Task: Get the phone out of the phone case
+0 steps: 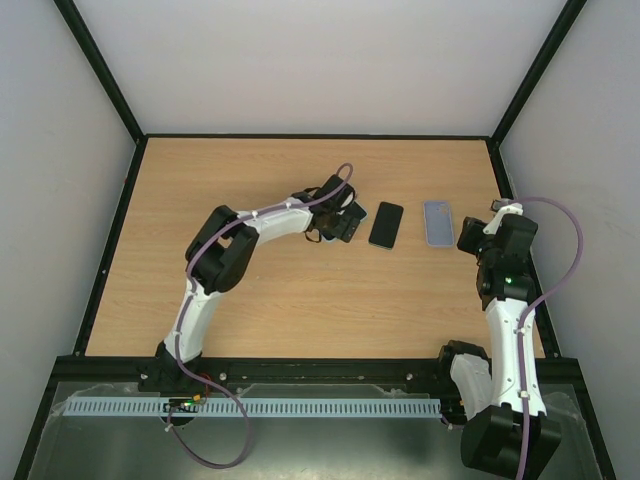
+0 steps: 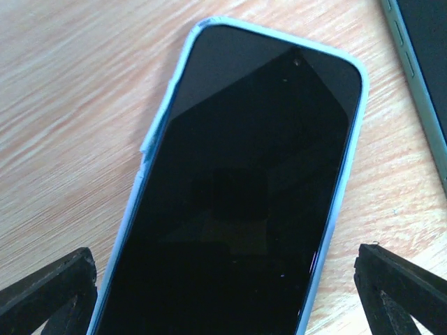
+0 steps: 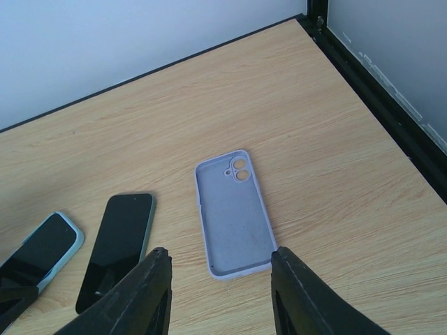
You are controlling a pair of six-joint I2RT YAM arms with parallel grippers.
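Note:
A phone in a light blue case [image 2: 244, 188] lies flat on the wooden table and fills the left wrist view. My left gripper [image 2: 223, 289] is open, one finger on each side of its lower half, not closed on it. In the top view the left gripper [image 1: 343, 218] hides most of this phone. A bare black phone with a green edge [image 1: 386, 224] lies just to its right. An empty lavender case [image 1: 438, 222] lies further right. My right gripper [image 3: 223, 293] is open and empty, just short of the lavender case [image 3: 234, 216].
The bare phone [image 3: 119, 248] and the cased phone [image 3: 42, 248] lie left of the lavender case in the right wrist view. The black frame rail [image 3: 377, 91] runs along the table's right edge. Grey walls enclose the table [image 1: 280, 300].

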